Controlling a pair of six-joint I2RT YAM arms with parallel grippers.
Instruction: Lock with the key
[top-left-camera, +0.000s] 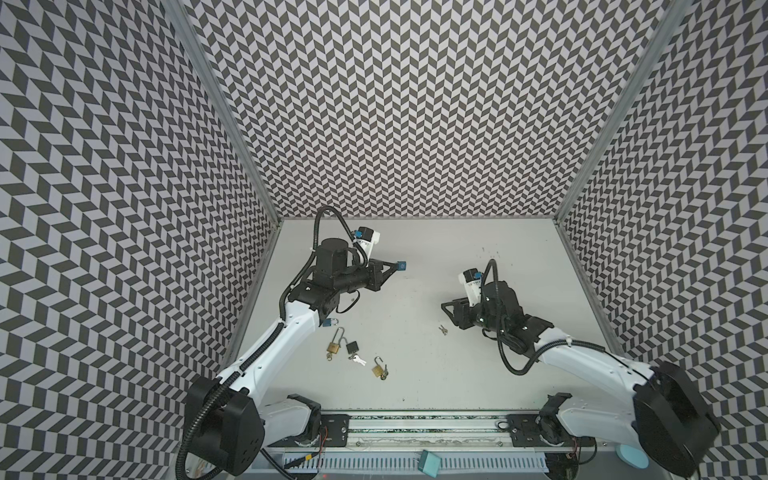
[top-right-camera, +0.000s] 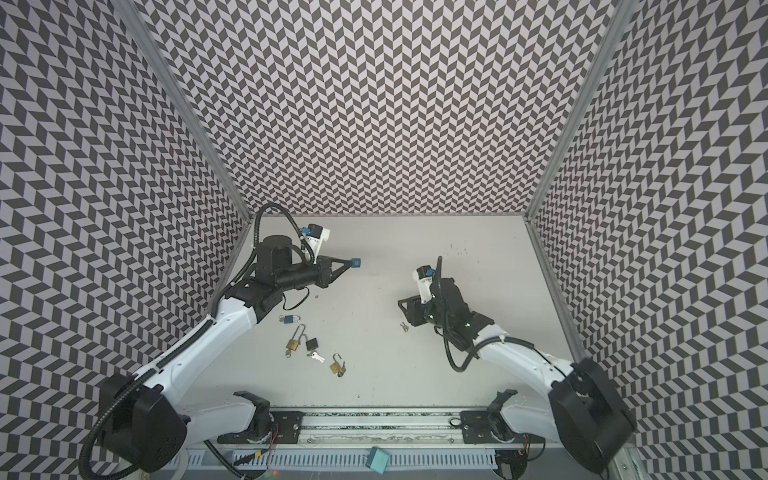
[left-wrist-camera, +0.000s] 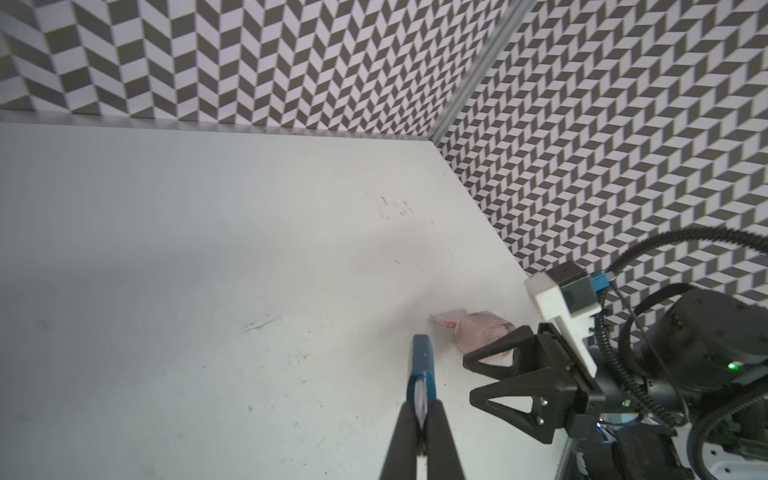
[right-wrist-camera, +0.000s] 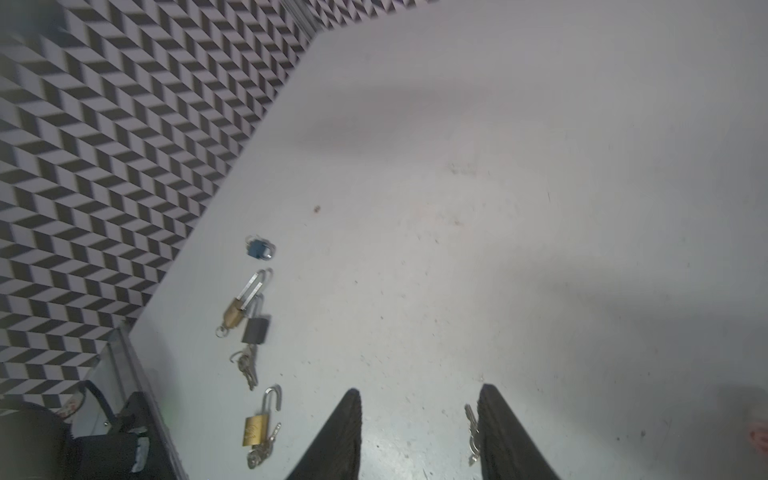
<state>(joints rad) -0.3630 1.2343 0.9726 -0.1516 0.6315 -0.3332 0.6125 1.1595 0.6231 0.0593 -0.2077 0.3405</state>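
Note:
My left gripper (top-left-camera: 397, 267) (top-right-camera: 351, 263) is raised over the back left of the table, shut on a small blue padlock (top-left-camera: 401, 265) (top-right-camera: 355, 262). In the left wrist view the padlock (left-wrist-camera: 421, 361) sticks out from between the closed fingers. My right gripper (top-left-camera: 449, 309) (top-right-camera: 405, 305) (right-wrist-camera: 417, 399) is open with nothing between its jaws. A small silver key bunch (top-left-camera: 443, 330) (top-right-camera: 404, 326) lies on the table just in front of it. In the right wrist view the key bunch (right-wrist-camera: 471, 432) shows close beside one finger (right-wrist-camera: 498, 432).
Front left on the table (top-left-camera: 478, 374) lie another blue padlock (top-left-camera: 331, 322), a long-shackle brass padlock (top-left-camera: 333, 347), a black padlock (top-left-camera: 352, 347) with keys (top-left-camera: 358, 360), and an open brass padlock (top-left-camera: 379, 369) with keys. Patterned walls (top-left-camera: 415, 104) enclose three sides.

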